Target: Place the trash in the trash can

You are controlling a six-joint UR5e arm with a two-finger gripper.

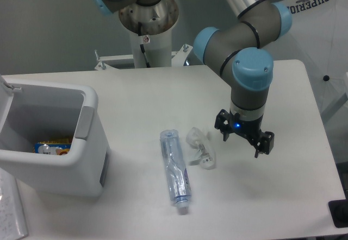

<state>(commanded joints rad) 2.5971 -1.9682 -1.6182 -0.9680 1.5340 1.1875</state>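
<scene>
A long squashed clear bottle (175, 171) with a white cap lies on the white table, cap toward the front edge. Just right of it lies a smaller crumpled clear plastic piece (200, 148). Both are trash. The white boxy trash can (87, 142) with a grey handle panel stands at the left and holds some coloured wrappers. My gripper (243, 139) hangs open and holds nothing, well above the table, just right of the crumpled piece and apart from it.
The arm's base column (147, 28) rises at the back centre. A white sheet with printed lettering (321, 44) hangs at the right. A paper (11, 213) lies at the front left corner, and a dark object (340, 213) sits at the front right edge.
</scene>
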